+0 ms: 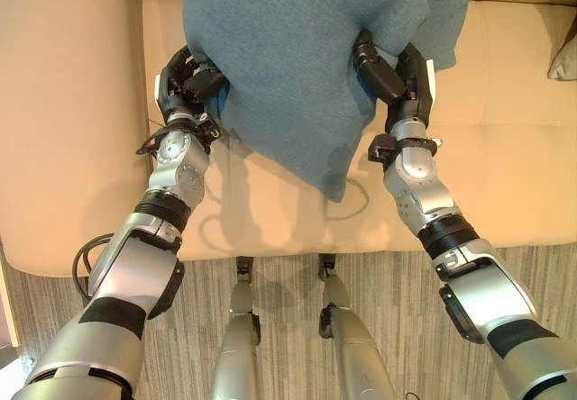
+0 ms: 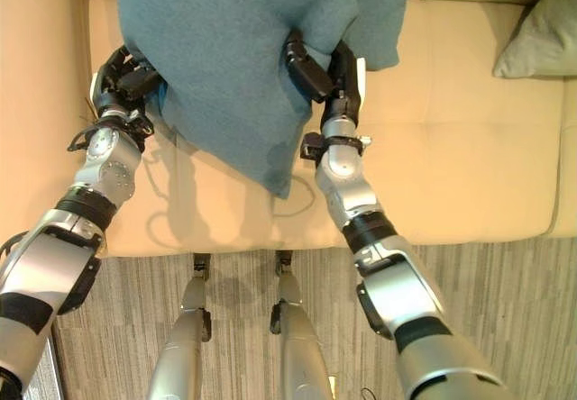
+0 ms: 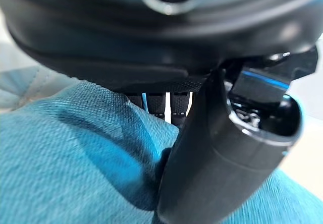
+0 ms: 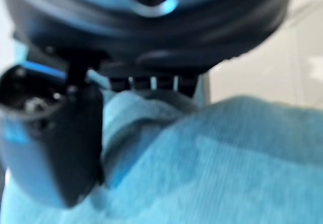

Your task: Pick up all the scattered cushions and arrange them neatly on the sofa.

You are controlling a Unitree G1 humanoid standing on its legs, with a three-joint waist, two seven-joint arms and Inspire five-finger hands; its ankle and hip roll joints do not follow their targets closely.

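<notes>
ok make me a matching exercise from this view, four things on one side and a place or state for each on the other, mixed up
Things:
1. teal cushion
2. left hand
3. grey cushion
4. sofa

Places or states:
A. lies at the seat's far right end
B. cream, with a tufted seat
C. held up over the seat between both hands
D. pinches the cushion's left edge

The right hand grips the opposite edge.

Pairs: 1-C, 2-D, 3-A, 4-B
</notes>
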